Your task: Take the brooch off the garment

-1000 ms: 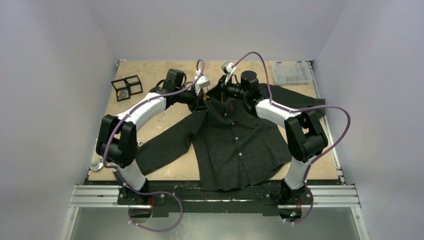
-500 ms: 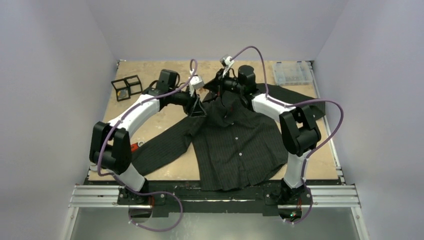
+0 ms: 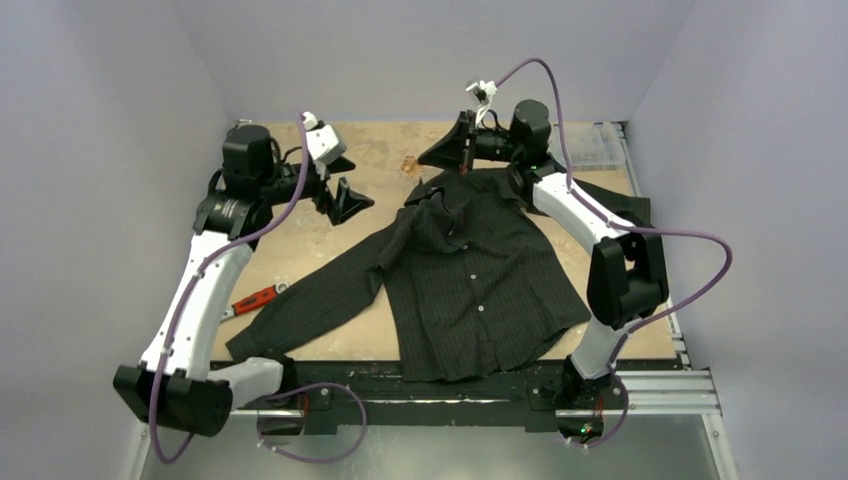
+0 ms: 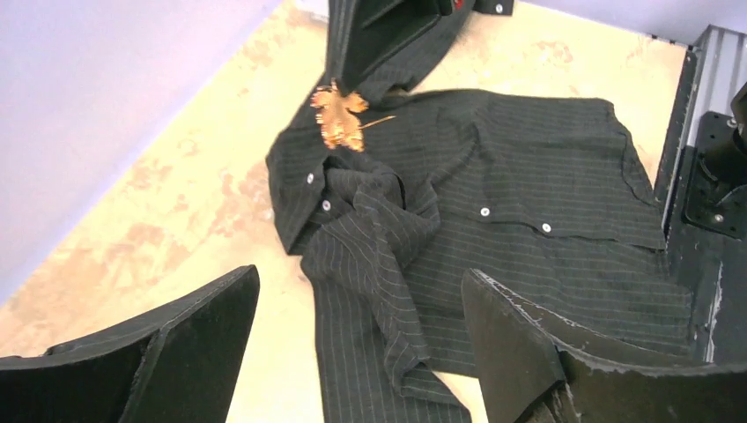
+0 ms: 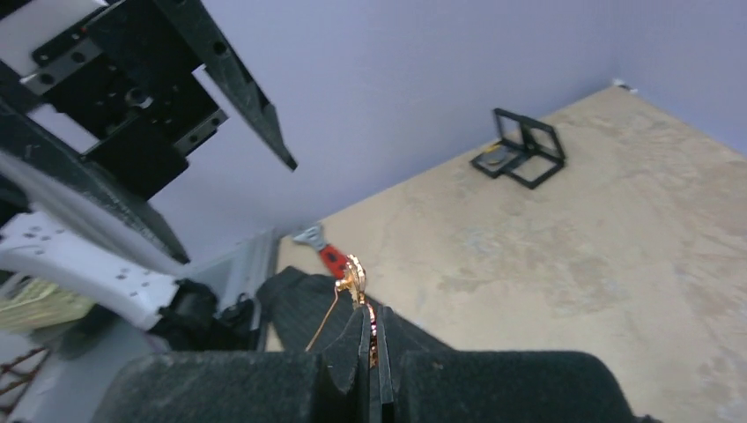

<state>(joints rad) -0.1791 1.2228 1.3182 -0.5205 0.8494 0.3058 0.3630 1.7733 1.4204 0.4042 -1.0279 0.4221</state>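
The garment (image 3: 470, 280), a black pinstriped shirt with white buttons, lies spread on the table, its collar crumpled (image 4: 352, 203). The brooch (image 5: 355, 278), a gold leaf shape, is pinched edge-on between the tips of my right gripper (image 5: 370, 315), which is shut on it. Its thin pin hangs bare below it. In the left wrist view the brooch (image 4: 339, 115) hangs just over the collar's edge at the right gripper's tips. My left gripper (image 3: 348, 186) hovers left of the collar, open and holding nothing (image 4: 359, 275).
A red-handled tool (image 3: 255, 298) lies by the left sleeve. A black wire-frame cube pair (image 5: 520, 150) stands at the back left. A clear plastic box (image 3: 603, 140) sits at the back right corner. Pale lavender walls close in three sides.
My left gripper opened, let go of the shirt at the collar and swung back to the left. My right gripper rose towards the back with the brooch, and the collar dropped onto the table.
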